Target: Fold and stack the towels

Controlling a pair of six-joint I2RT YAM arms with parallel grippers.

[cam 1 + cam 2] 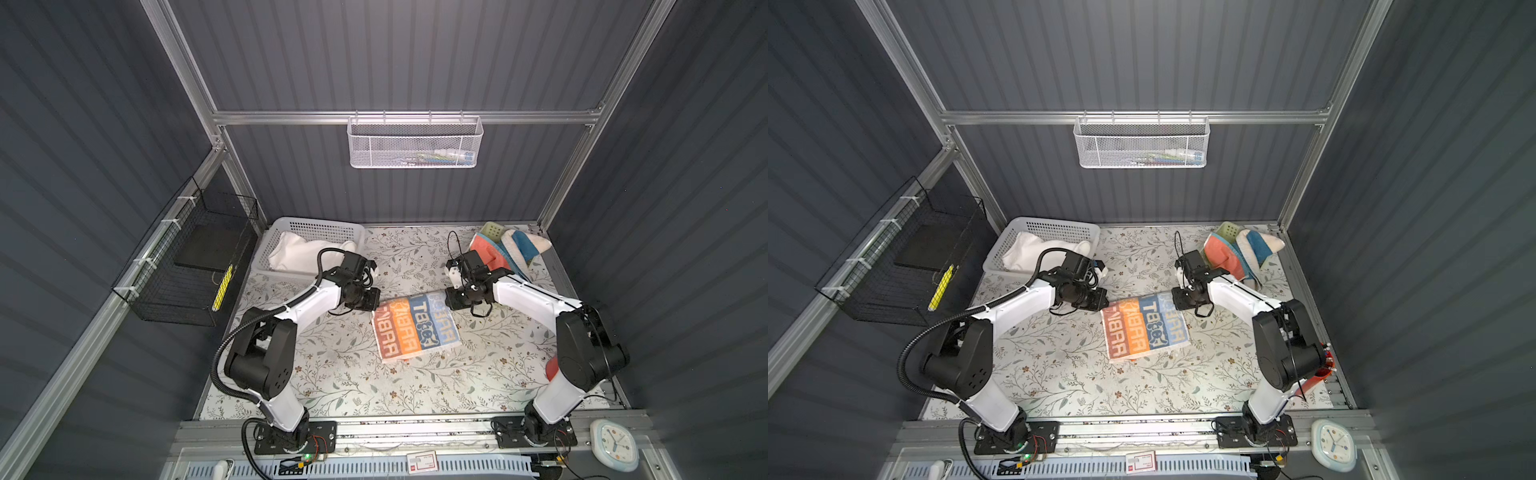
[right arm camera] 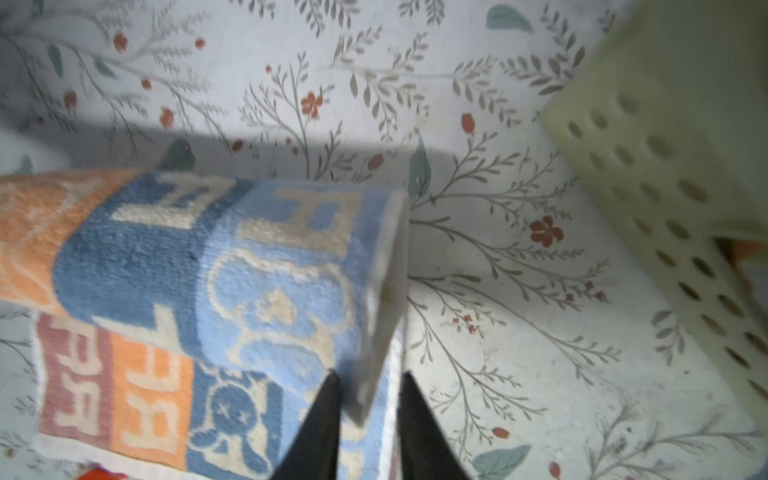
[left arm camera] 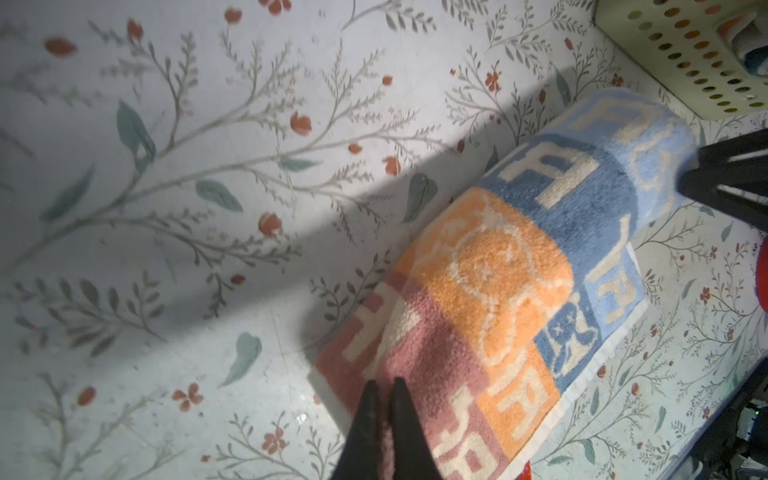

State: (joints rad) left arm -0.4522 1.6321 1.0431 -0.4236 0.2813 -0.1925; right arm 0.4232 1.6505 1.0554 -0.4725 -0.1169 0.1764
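Note:
The orange-blue towel point(image 1: 415, 328) point(image 1: 1144, 328) with big letters lies mid-table, its far part doubled over toward the near part and arching up. My left gripper point(image 1: 376, 306) point(image 3: 384, 384) is at its far left corner, fingers nearly together with pink pile pinched between them. My right gripper point(image 1: 448, 300) point(image 2: 368, 378) is at the far right corner, jaws apart, with the blurred towel edge point(image 2: 386, 291) loose between them. A white towel point(image 1: 299, 253) sits in the white basket point(image 1: 316, 226). A coral-orange towel point(image 1: 488, 251) and a cream-and-blue towel point(image 1: 525, 245) lie at the back right.
A pale green perforated basket point(image 1: 492, 230) point(image 2: 665, 166) stands under the back-right towels, close to my right gripper. A red object point(image 1: 552, 368) sits behind the right arm's elbow. A black wire basket point(image 1: 187, 266) hangs on the left wall, and a clock point(image 1: 614, 444) lies front right.

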